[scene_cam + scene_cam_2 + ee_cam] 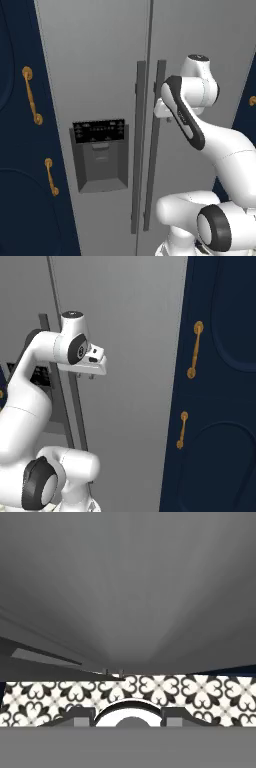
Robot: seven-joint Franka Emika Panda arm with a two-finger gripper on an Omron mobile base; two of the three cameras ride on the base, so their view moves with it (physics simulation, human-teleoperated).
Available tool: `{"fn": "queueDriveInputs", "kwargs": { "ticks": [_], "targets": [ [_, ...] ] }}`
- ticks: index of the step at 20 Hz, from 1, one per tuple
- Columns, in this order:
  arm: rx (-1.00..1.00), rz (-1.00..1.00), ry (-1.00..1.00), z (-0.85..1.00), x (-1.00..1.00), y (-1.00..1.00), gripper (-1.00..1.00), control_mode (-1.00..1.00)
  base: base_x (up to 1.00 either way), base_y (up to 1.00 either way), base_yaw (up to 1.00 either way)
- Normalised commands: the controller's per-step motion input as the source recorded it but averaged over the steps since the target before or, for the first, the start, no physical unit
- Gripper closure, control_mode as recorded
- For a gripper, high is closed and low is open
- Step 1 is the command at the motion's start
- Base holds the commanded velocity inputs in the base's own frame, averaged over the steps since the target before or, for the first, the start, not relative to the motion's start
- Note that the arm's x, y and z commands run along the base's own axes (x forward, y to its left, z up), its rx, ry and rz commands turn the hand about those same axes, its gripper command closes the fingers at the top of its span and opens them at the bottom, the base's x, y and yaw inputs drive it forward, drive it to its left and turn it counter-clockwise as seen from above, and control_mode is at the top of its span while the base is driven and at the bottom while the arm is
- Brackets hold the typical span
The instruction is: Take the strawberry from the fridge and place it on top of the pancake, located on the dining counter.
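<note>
The white arm's base fills the foreground; its gripper (167, 119), jaws open, sits beside the closed fridge's (100, 60) right handle (155, 145), seemingly to pull it.

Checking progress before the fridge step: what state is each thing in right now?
fridge: both doors closed.
right door handle: the hand is at it, grip hidden.
gripper: open, by the right handle.
dispenser panel: dark, idle.

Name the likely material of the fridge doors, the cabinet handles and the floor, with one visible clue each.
Fridge doors: probably brushed steel, flat matte grey.
Cabinet handles: brass-like metal, golden shine.
Floor: likely ceramic tile, repeating black-and-white pattern.
</note>
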Motion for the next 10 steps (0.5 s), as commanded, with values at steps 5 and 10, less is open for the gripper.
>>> {"fn": "queueDriveInputs", "kwargs": {
  "ticks": [5,10],
  "targets": [
    [0.0,0.0,0.0,0.0,0.0,0.0,-1.0,1.0,-0.31,0.0,0.0],
    [0.0,0.0,0.0,0.0,0.0,0.0,-1.0,1.0,-0.74,0.04,0.0]
  ]
}}
